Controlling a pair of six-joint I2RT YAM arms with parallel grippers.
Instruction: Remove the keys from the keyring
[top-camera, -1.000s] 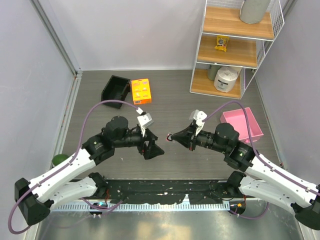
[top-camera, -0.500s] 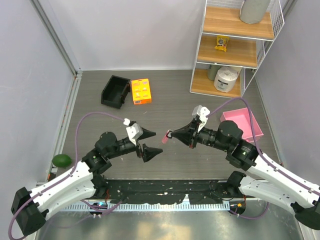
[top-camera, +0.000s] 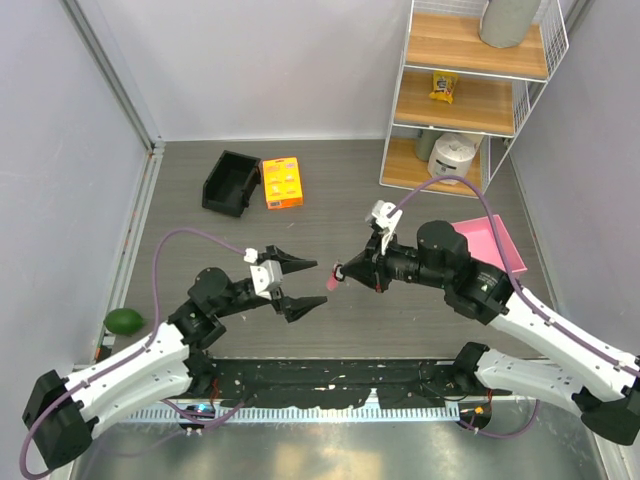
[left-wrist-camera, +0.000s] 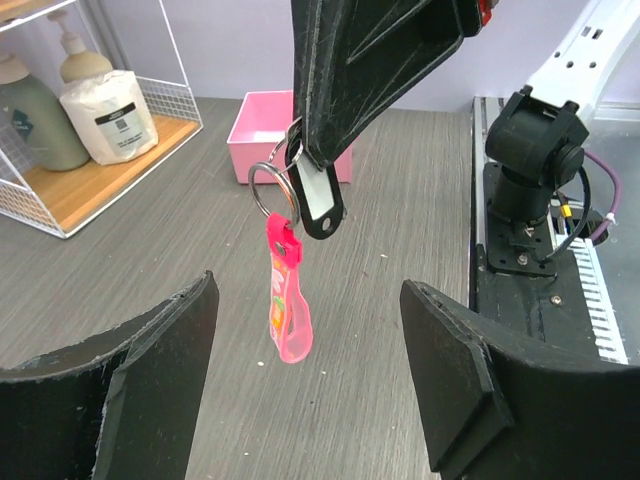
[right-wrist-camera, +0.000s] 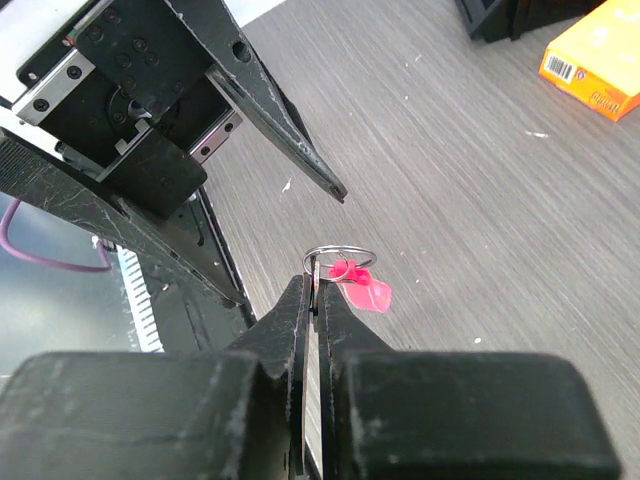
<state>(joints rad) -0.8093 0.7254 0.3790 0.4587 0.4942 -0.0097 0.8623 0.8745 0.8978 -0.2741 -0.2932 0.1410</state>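
The right gripper (top-camera: 346, 271) is pinched tight on the black key head (left-wrist-camera: 320, 208), with the metal ring (left-wrist-camera: 262, 190) and pink strap (left-wrist-camera: 286, 305) dangling below its tips. The left gripper (top-camera: 318, 283) is wide open and empty, the strap just ahead of it. Its next move is probably to clamp the strap and work the ring free.

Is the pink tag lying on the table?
No, the pink tag hangs in the air from the metal ring.
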